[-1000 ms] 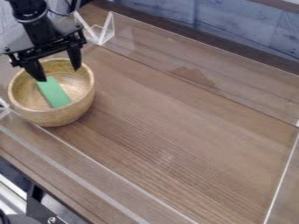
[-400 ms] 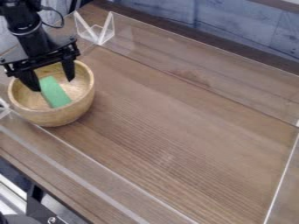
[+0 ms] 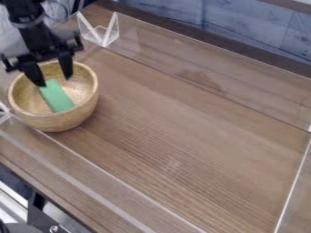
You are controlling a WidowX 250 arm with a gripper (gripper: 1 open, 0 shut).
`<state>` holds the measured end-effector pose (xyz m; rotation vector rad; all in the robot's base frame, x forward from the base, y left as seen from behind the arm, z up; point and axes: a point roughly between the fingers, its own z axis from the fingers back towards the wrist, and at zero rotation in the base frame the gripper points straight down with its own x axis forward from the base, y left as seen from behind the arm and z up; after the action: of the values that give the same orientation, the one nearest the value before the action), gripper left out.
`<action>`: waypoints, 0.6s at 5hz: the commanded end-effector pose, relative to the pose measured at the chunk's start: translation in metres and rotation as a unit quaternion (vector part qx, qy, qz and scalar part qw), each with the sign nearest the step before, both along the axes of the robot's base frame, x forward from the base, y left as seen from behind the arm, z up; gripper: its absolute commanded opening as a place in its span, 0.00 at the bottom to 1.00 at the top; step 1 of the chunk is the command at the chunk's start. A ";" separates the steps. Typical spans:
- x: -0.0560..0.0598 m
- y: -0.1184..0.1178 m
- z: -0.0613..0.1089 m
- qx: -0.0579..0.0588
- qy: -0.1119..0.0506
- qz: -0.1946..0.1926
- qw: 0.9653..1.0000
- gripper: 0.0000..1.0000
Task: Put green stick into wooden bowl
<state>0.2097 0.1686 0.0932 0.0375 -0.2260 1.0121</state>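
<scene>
One camera only, so no shared ground with another; it sits high off my surface (image 3: 183,136), looking down at a slant across it; my pincer (image 3: 46,69) shows at the upper left; middling distance, the wood fills the picture.

I count one wooden bowl (image 3: 53,102) near the left edge of the surface (image 3: 195,136). Inside it I count one green stick (image 3: 56,96), a single flat block. Above the bowl I see one arm carrying one hand (image 3: 47,71), with two dark fingers (image 3: 69,66). At the surface's far edge I count one clear, angular piece (image 3: 107,33). That makes one of each kind.
</scene>
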 end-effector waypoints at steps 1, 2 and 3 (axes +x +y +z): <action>0.010 0.018 0.039 0.016 -0.018 -0.022 0.999 1.00; 0.013 0.001 0.044 0.005 -0.024 -0.029 0.999 1.00; 0.015 -0.014 0.042 -0.001 -0.027 -0.032 0.999 1.00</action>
<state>0.2226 0.1536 0.1249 -0.0048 -0.2331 0.9515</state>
